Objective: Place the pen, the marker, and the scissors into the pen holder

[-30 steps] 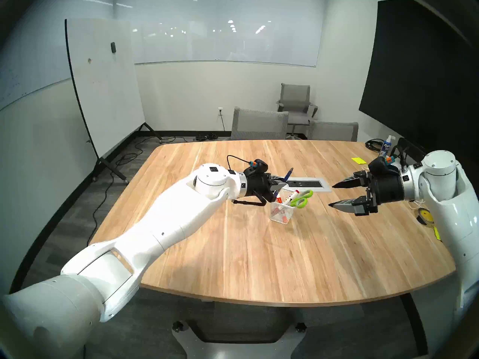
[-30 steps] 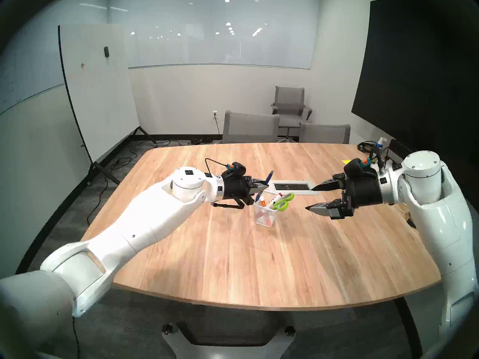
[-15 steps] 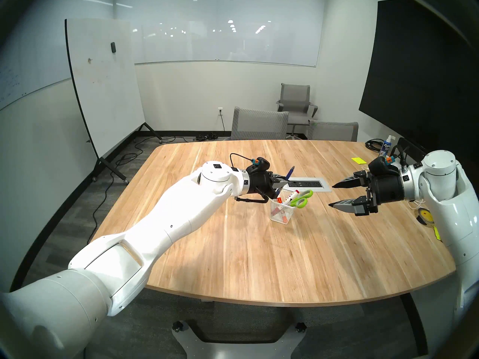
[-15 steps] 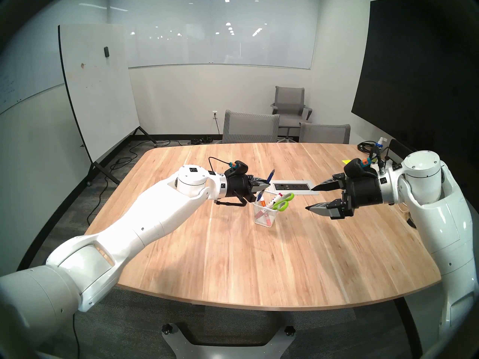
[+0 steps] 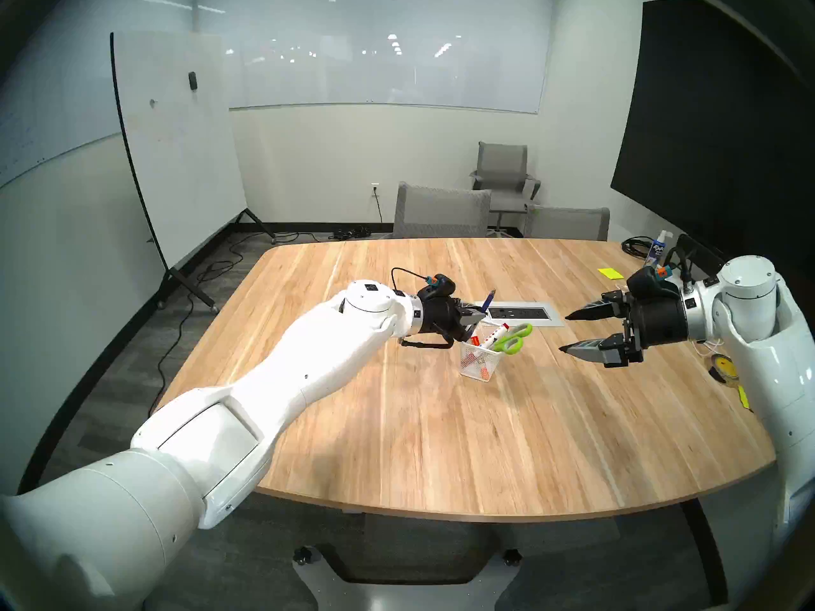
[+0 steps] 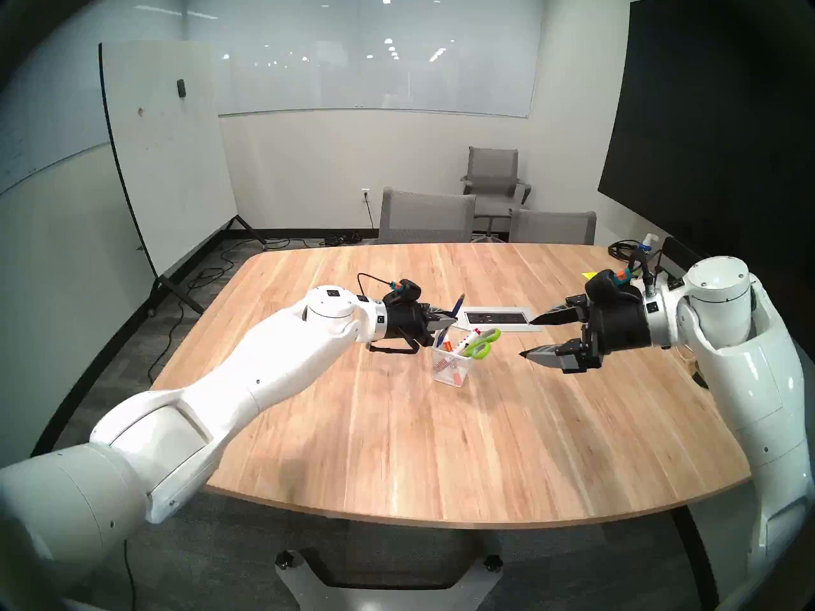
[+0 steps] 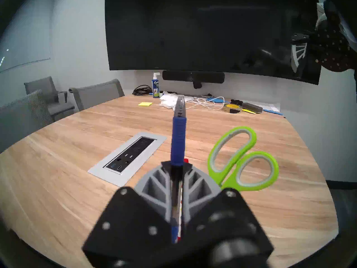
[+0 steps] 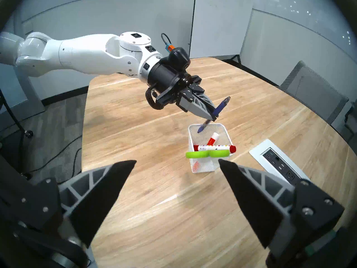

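My left gripper is shut on the slim blue pen, which it holds tilted over the white mesh pen holder. In the right wrist view the pen has its lower end just inside the pen holder's far rim. The green-handled scissors and a white marker with red ends stand in the holder, sticking out of its top. My right gripper hangs open and empty to the right of the holder, above the table.
A grey power outlet panel is set into the table just behind the holder. A spray bottle, yellow sticky notes and a tape roll lie at the right edge. Grey chairs stand behind the table.
My left arm has shifted a little to the right and lowered the pen slightly toward the holder. The right arm has not moved.
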You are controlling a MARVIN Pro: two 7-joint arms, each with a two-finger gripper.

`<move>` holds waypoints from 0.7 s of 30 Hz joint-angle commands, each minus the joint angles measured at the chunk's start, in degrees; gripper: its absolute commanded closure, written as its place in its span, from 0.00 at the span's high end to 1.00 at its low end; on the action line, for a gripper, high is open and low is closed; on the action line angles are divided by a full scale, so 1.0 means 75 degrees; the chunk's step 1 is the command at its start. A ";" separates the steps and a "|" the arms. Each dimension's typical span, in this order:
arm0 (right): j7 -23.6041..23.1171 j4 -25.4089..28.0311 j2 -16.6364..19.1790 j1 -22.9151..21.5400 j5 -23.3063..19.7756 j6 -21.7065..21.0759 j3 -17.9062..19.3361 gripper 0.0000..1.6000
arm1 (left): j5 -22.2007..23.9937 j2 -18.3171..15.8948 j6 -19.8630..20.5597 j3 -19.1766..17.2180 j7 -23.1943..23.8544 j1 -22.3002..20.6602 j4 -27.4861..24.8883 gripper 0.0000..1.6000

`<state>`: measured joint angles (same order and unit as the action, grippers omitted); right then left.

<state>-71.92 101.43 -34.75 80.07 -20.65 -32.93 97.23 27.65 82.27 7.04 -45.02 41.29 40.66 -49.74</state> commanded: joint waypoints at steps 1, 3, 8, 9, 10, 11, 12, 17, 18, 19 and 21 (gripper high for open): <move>-0.0061 0.0026 0.0029 -0.0094 -0.0062 -0.0016 0.0045 1.00 | 0.0079 0.0402 -0.0182 -0.0048 0.0125 -0.0309 -0.0011 0.00; -0.0063 0.0025 0.0030 -0.0096 -0.0063 -0.0016 0.0044 1.00 | 0.0076 0.0450 -0.0200 -0.0040 0.0145 -0.0310 0.0037 0.00; -0.0070 0.0021 0.0032 -0.0101 -0.0067 -0.0018 0.0040 1.00 | 0.0087 0.0513 -0.0251 -0.0048 0.0199 -0.0290 0.0162 0.00; -0.0071 0.0020 0.0033 -0.0103 -0.0068 -0.0019 0.0039 1.00 | 0.0082 0.0513 -0.0250 -0.0046 0.0208 -0.0286 0.0175 0.00; -0.0073 0.0019 0.0034 -0.0105 -0.0069 -0.0019 0.0037 1.00 | 0.0049 0.0490 -0.0233 -0.0018 0.0219 -0.0279 0.0188 0.00; -0.0075 0.0018 0.0035 -0.0107 -0.0070 -0.0020 0.0036 1.00 | 0.0065 0.0481 -0.0241 -0.0035 0.0225 -0.0253 0.0218 0.00; -0.0077 0.0016 0.0036 -0.0109 -0.0071 -0.0021 0.0034 1.00 | 0.0085 0.0470 -0.0268 -0.0055 0.0255 -0.0235 0.0302 0.00; -0.0078 0.0015 0.0038 -0.0111 -0.0074 -0.0021 0.0032 1.00 | 0.0099 0.0464 -0.0364 -0.0087 0.0338 -0.0215 0.0586 0.00; -0.0077 0.0015 0.0038 -0.0110 -0.0074 -0.0020 0.0032 1.00 | 0.0098 0.0466 -0.0372 -0.0088 0.0343 -0.0213 0.0616 0.00; -0.0077 0.0015 0.0039 -0.0110 -0.0074 -0.0020 0.0032 1.00 | 0.0096 0.0470 -0.0384 -0.0090 0.0352 -0.0214 0.0643 0.00; -0.0075 0.0016 0.0039 -0.0109 -0.0075 -0.0020 0.0032 1.00 | 0.0098 0.0475 -0.0397 -0.0096 0.0365 -0.0214 0.0689 0.00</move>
<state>-71.95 101.42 -34.69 80.03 -20.70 -32.92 97.16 27.95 84.98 5.07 -45.18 43.81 39.96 -44.72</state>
